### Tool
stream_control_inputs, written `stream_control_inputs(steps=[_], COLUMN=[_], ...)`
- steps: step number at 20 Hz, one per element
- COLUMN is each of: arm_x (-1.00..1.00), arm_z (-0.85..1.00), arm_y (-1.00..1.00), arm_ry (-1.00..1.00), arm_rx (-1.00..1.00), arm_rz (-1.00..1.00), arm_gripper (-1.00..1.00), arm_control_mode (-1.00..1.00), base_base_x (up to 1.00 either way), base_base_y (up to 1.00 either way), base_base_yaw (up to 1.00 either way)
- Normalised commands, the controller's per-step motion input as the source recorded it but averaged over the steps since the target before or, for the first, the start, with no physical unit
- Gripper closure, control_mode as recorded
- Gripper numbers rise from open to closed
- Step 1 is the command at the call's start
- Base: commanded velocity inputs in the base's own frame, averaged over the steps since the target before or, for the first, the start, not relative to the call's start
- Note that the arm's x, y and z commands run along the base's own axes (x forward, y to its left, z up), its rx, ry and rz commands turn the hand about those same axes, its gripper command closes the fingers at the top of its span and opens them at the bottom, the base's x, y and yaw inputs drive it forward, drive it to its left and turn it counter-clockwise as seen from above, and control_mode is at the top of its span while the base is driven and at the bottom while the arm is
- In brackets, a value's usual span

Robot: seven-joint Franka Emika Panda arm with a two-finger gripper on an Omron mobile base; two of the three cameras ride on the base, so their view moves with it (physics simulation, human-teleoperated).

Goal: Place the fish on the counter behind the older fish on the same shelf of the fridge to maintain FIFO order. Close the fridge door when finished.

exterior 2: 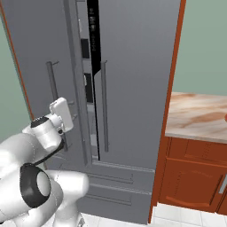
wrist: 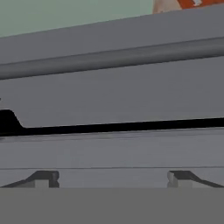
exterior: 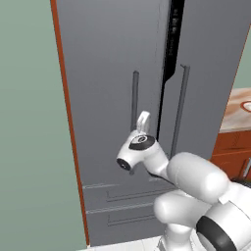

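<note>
The grey fridge (exterior: 112,98) stands almost closed, with its left upper door ajar and a gap that shows some of the inside. My gripper (exterior: 143,119) is held up against the left fridge door (exterior 2: 35,53), close beside its long bar handle (exterior: 135,98). In the hand view the fingertips (wrist: 43,178) stand wide apart with nothing between them, so the gripper (wrist: 113,179) is open. That rolled view looks across the grey door panels, the other bar handle (wrist: 113,57) and the dark slit (wrist: 109,127). The red fish, the older fish and the shelf are hidden behind the doors.
Beige stone counter (exterior 2: 199,117) on reddish-brown cabinets (exterior 2: 190,177) adjoins the fridge's right side. A round red and white object (exterior: 246,106) sits on it, cut off by the frame edge. Fridge drawers (exterior: 127,206) lie below the doors. A green wall (exterior: 29,147) is at left.
</note>
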Motion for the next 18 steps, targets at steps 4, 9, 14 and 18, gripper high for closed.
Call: stream_control_inputs(steps=[4, 9, 14, 18], arm_x=[0.53, 0.6, 0.76, 0.81], arm_z=[0.19, 0.06, 0.0, 0.0], arm_y=[-0.01, 0.0, 0.0, 0.0], arm_ry=[0.0, 0.0, 0.0, 0.01], arm_rx=[0.0, 0.0, 0.0, 0.01], arm_rz=[0.17, 0.21, 0.22, 0.21], arm_gripper=[-1.0, -1.0, -1.0, -1.0], arm_control_mode=[-1.0, -1.0, -1.0, -1.0], base_base_x=[0.0, 0.0, 0.0, 0.0], base_base_y=[0.0, 0.0, 0.0, 0.0], base_base_yaw=[0.0, 0.0, 0.0, 0.0])
